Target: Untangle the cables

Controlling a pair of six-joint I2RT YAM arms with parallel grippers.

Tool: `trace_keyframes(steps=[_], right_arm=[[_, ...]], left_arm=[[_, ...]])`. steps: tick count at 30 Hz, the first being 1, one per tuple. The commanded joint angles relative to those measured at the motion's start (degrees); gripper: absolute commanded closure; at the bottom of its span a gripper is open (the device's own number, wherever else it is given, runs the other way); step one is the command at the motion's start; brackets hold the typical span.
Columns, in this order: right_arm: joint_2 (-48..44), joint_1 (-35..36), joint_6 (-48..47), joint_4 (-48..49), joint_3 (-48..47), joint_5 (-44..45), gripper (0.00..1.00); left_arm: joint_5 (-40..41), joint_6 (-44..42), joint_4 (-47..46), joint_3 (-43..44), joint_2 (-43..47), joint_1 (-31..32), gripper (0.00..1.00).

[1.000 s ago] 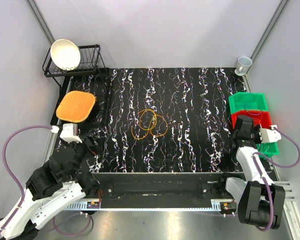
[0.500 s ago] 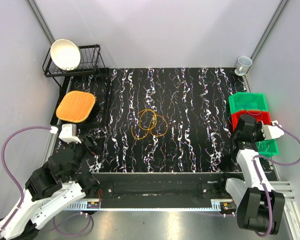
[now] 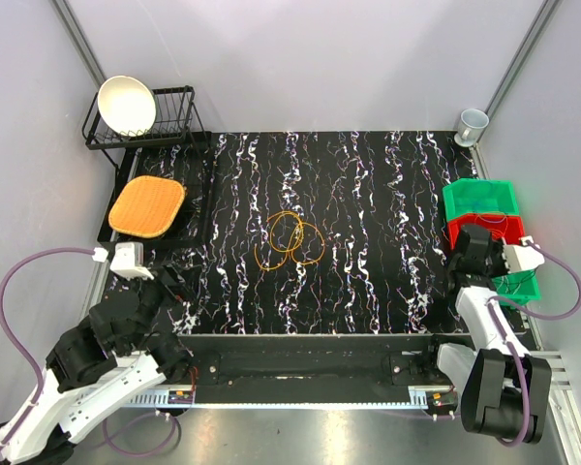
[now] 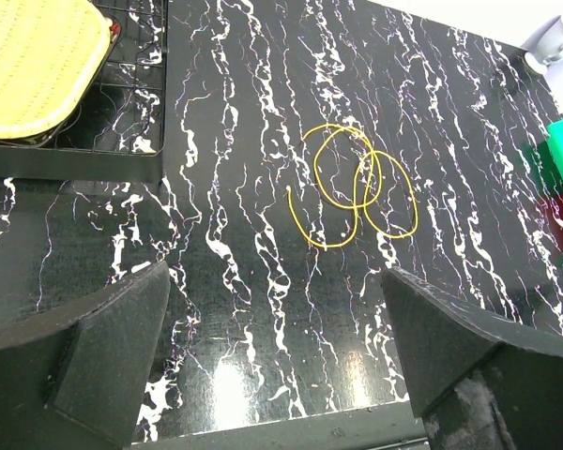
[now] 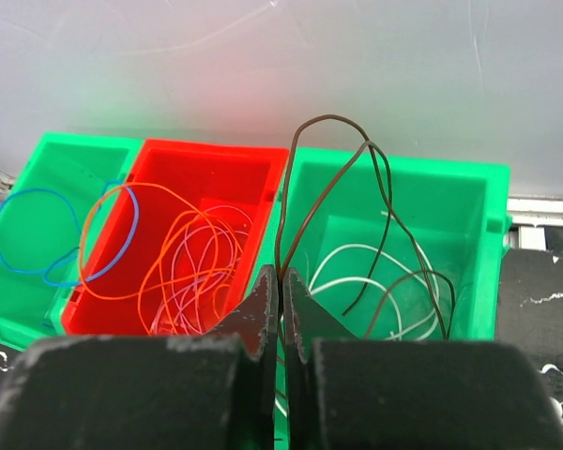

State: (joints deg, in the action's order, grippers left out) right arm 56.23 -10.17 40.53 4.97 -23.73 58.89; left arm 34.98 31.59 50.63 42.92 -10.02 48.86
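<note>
A yellow-orange cable lies in overlapping loops mid-mat, also in the left wrist view. My left gripper hovers open over the near-left mat, well short of that cable, with nothing between its fingers. My right gripper is shut on a thin brown cable that arches up over the right-hand green bin; it is at the mat's right edge. The red bin holds orange and pale purple cables. A blue cable lies in the left green bin.
A white cable lies in the right green bin. A wire dish rack with a white bowl stands at the back left, an orange woven pad in front of it. A cup is at the back right corner.
The right gripper has swayed slightly over the bins while still pinching the brown cable. The left arm has stayed almost in place. The yellow-orange cable has not moved.
</note>
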Motion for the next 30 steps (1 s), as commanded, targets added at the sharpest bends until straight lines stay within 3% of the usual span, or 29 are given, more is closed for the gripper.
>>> trace_keyframes(steps=[1,14,16,17,20,24,30], right_arm=[[0.11,-0.11,3.76,2.15,1.57,1.14,1.0],[-2.17,-0.11,3.41,1.53,1.49,-2.02,1.0],[-3.66,-0.11,3.33,1.01,1.4,-3.25,0.92],[-4.02,-0.11,3.24,0.57,1.23,-3.61,0.76],[-4.9,-0.11,2.89,-1.1,-0.09,-5.28,0.59],[-5.34,-0.11,3.5,-3.3,-1.93,-5.8,0.47],[-7.88,-0.02,5.34,-7.08,-4.22,-10.81,0.44]], left_arm=[[1.76,0.49,-1.41,0.33,0.88,0.45,0.01],[2.11,0.84,-1.15,0.41,1.76,0.8,0.01],[2.11,0.75,-1.06,0.41,1.76,0.8,0.01],[2.11,0.84,-1.15,0.33,1.76,0.8,0.01],[2.11,0.84,-1.06,0.41,1.76,0.88,0.01],[2.2,0.84,-1.06,0.33,1.94,0.88,0.01],[2.11,0.92,-1.06,0.41,1.76,0.88,0.01]])
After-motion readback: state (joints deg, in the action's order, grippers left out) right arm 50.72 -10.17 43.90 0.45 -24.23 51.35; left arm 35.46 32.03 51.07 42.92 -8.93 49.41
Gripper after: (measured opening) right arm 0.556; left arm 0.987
